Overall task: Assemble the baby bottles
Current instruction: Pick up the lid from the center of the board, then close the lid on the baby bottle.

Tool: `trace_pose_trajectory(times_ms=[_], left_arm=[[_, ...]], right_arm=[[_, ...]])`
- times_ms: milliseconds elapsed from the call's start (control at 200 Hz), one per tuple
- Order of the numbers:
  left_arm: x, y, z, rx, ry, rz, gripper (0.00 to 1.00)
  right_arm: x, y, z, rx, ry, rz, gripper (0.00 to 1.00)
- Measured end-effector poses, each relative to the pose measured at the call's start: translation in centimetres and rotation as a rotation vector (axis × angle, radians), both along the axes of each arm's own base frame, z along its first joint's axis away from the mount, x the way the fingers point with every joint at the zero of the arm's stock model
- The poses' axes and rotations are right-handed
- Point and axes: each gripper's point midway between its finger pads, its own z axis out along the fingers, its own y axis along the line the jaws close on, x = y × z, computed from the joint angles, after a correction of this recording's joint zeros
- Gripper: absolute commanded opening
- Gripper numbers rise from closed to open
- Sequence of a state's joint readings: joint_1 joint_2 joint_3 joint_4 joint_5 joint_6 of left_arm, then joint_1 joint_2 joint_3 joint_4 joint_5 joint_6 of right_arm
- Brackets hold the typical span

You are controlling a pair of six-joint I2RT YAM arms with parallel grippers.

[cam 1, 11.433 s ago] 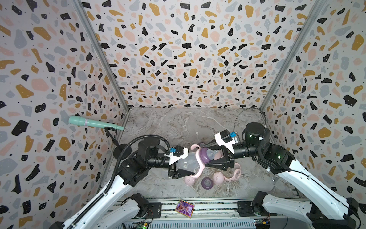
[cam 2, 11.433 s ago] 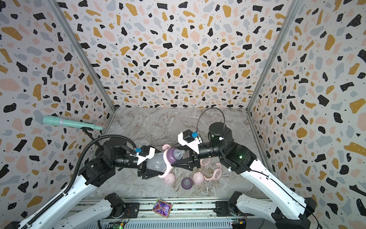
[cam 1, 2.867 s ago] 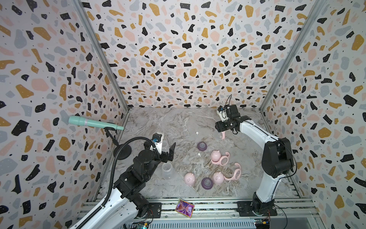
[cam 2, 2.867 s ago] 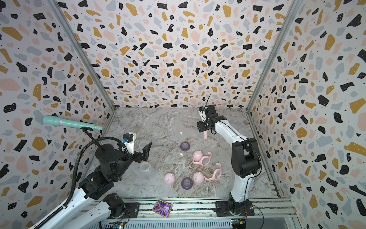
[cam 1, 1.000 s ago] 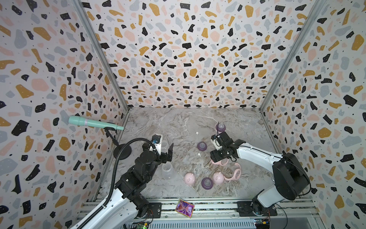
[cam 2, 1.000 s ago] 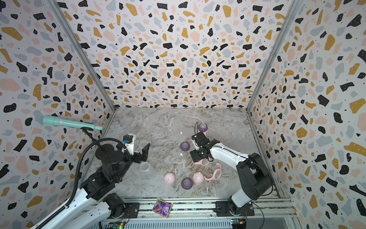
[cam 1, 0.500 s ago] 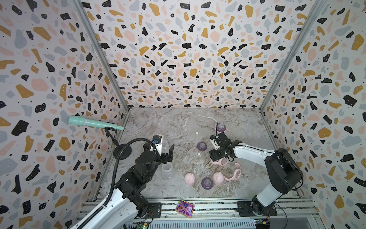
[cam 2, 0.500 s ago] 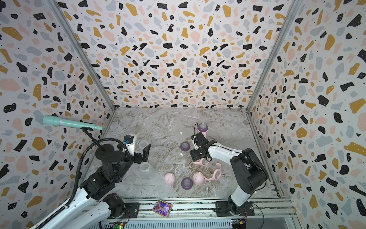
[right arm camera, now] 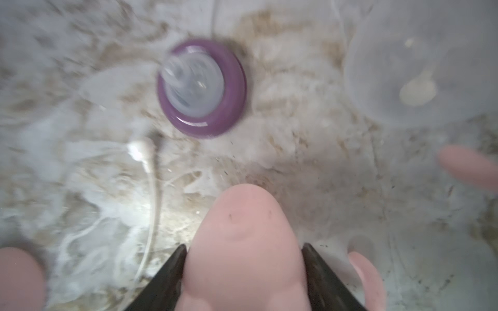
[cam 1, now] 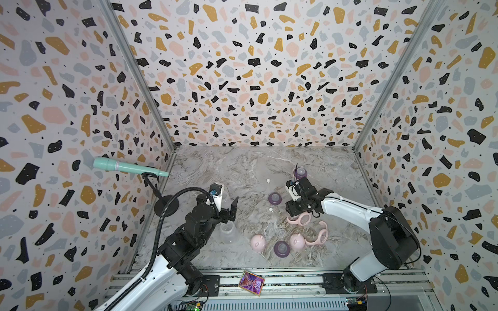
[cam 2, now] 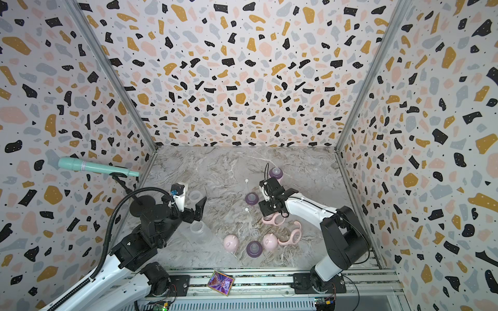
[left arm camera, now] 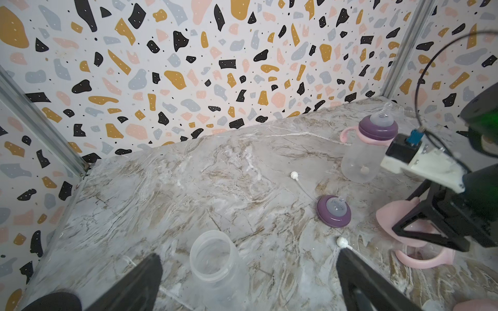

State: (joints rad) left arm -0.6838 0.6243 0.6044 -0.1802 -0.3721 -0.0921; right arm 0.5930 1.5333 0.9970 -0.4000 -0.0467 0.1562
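**Ana:** What showed at the far left?

**Ben:** A mint-green microphone (cam 1: 129,168) was held up by a black stand, at mid-left in both top views. Right of it the left gripper (left arm camera: 248,255) hung released, with its black fingers (left arm camera: 134,285) spread wide. In the left wrist view an open-mouthed clear plastic bottle (left arm camera: 213,269) stood upright between them, touching neither.

**Ana:** And the loose parts?

**Ben:** A second clear bottle (cam 1: 227,233) stood just below that gripper in a top view. Along the lower centre lay a pale pink dome cap (cam 1: 258,241), a purple teat ring (cam 1: 282,249) and another pink cap (cam 1: 297,241). A second purple teat ring (cam 1: 275,198) sat higher, at centre.

**Ana:** What about the other claw?

**Ben:** The right gripper (right arm camera: 244,246), right of centre in the top views, was clenched on a third pink dome cap (right arm camera: 242,212). Its black fingers (right arm camera: 161,282) lay flush against the cap's sides. A pink two-handled collar (left arm camera: 423,265) showed just under that cap. Above the gripper in the frame stood an assembled bottle (cam 1: 300,172), clear with a pink collar and purple teat ring. A loose pink handled collar (cam 1: 324,234) lay below and to the right.
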Motion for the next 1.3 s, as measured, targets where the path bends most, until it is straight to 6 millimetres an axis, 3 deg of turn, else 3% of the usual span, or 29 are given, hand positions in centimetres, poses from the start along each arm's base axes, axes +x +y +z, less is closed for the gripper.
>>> trace_pose_trajectory(times_ms=[110, 220, 315, 391, 486, 611, 726, 831, 1302], left_arm=[[0.0, -0.1, -0.1, 0.004, 0.004, -0.002, 1.00], [0.1, -0.3, -0.3, 0.007, 0.011, -0.009, 1.00], [0.1, -0.4, -0.5, 0.009, 0.016, -0.016, 1.00], [0.2, -0.5, -0.6, 0.012, 0.021, -0.020, 1.00], [0.2, -0.6, -0.7, 0.013, 0.025, -0.023, 1.00], [0.2, -0.7, -0.7, 0.011, 0.025, -0.029, 1.00], [0.3, -1.1, -0.8, 0.011, 0.027, -0.037, 1.00], [0.6, -1.6, -1.2, 0.019, 0.036, -0.053, 1.00], [1.4, -3.7, -1.4, 0.042, 0.054, -0.127, 1.00]], right_arm=[[2.1, 1.2, 6.8, 0.125, -0.101, 0.018, 0.36], [5.3, 0.7, 13.9, 0.211, -0.230, 0.005, 0.36], [7.7, -0.8, 17.7, 0.230, -0.308, -0.023, 0.35], [9.5, -1.9, 19.2, 0.219, -0.340, -0.047, 0.35], [11.7, -3.0, 19.1, 0.183, -0.336, -0.071, 0.35], [13.8, -3.4, 16.5, 0.134, -0.281, -0.077, 0.36], [14.4, -3.7, 13.3, 0.090, -0.201, -0.078, 0.36], [14.5, -4.0, 11.4, 0.063, -0.156, -0.081, 0.37], [14.4, -4.4, 10.9, 0.051, -0.141, -0.084, 0.50]])
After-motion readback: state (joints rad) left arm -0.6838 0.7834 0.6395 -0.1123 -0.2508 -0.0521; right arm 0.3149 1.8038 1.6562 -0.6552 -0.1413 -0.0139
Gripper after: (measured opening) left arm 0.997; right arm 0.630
